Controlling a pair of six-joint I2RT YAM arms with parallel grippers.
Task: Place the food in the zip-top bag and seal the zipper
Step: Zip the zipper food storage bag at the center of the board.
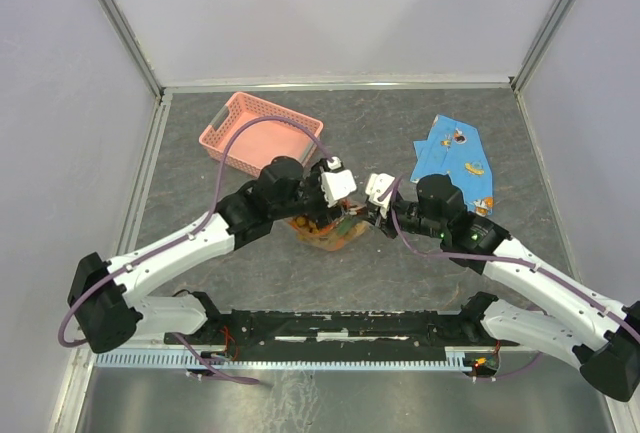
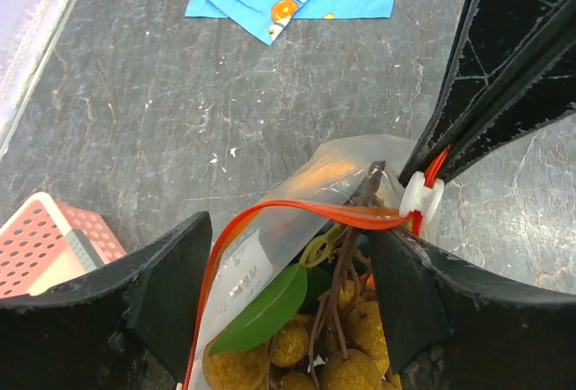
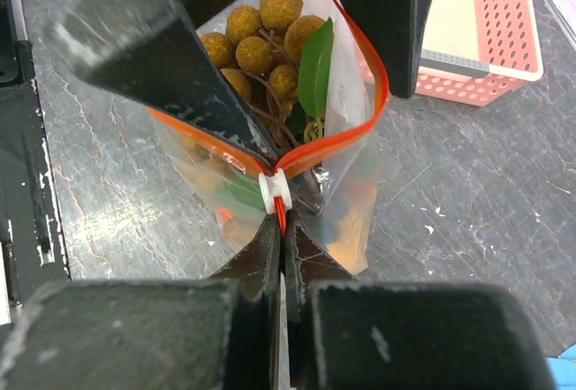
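Visibly crinkly zip-top bag (image 3: 349, 187), thin red zipper (image 3: 338, 148).

Dark grey marbled tabletop (image 1: 250, 263) enclosed by plain pale walls (image 1: 330, 13) with metal corner posts (image 1: 119, 23).

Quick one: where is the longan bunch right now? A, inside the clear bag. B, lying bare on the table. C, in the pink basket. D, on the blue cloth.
A: the longan bunch with its green leaf sits inside the bag, seen through the mouth where the red zipper is not yet closed.
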